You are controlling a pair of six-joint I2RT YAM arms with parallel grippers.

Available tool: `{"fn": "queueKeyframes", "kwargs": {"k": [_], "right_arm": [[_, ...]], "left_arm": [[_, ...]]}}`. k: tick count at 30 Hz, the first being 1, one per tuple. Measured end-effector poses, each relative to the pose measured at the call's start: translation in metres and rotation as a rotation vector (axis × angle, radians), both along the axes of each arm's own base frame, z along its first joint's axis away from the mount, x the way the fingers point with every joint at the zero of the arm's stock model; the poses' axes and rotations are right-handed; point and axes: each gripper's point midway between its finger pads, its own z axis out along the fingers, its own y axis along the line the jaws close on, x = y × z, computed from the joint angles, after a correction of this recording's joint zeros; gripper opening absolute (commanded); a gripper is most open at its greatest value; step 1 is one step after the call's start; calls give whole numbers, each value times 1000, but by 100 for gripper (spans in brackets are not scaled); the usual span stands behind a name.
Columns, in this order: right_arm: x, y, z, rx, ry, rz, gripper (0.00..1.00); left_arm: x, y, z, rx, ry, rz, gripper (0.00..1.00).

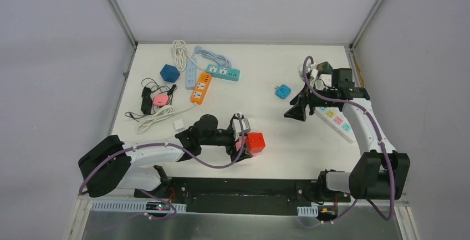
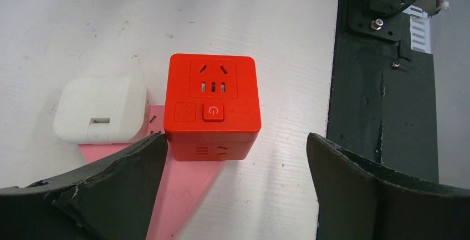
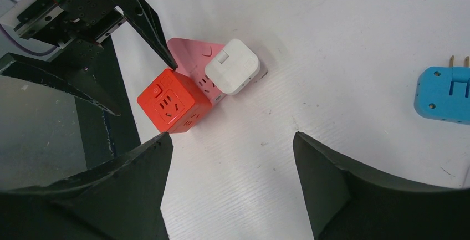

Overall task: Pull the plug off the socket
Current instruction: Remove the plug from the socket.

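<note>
A pink socket block (image 2: 173, 187) lies on the white table near the front edge. A white square plug (image 2: 101, 110) and a red cube socket (image 2: 213, 104) sit on it side by side. In the top view the red cube (image 1: 255, 143) and the white plug (image 1: 243, 123) lie at my left gripper's (image 1: 243, 140) tips. My left gripper (image 2: 235, 157) is open, with the red cube's near end between its fingertips and no visible contact. My right gripper (image 1: 297, 108) is open and empty, off to the right. Its wrist view shows the red cube (image 3: 172, 101), white plug (image 3: 233, 65) and pink block (image 3: 188, 49).
A blue adapter (image 1: 282, 91) lies mid-table and also shows in the right wrist view (image 3: 443, 96). A white strip with coloured sockets (image 1: 336, 121) lies under the right arm. Orange (image 1: 200, 88) and teal (image 1: 223, 72) strips, a blue cube (image 1: 169, 73) and cables fill the back left. The table's black front edge (image 2: 377, 112) is close.
</note>
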Motion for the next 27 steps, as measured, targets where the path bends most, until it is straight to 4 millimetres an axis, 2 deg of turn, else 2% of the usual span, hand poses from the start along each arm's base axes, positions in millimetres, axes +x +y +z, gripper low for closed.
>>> {"fn": "queueKeyframes", "kwargs": {"k": [5,10,17,21,27], "right_arm": [[0,0,0,-1,1,2,83],[0,0,-1,-1,2,3,83],[0,0,0,-1,-1,3,83],[0,0,0,-1,-1,3,83],[-1,0,0,-1,2,3,83]], "left_arm": [[0,4,4,-2,36,36,99],[3,11,17,-30,83,106,99],[21,22,28,-54,301,347,99],[27,18,40,-63,467,468,99],[9,-5,61,39,507,667,99]]}}
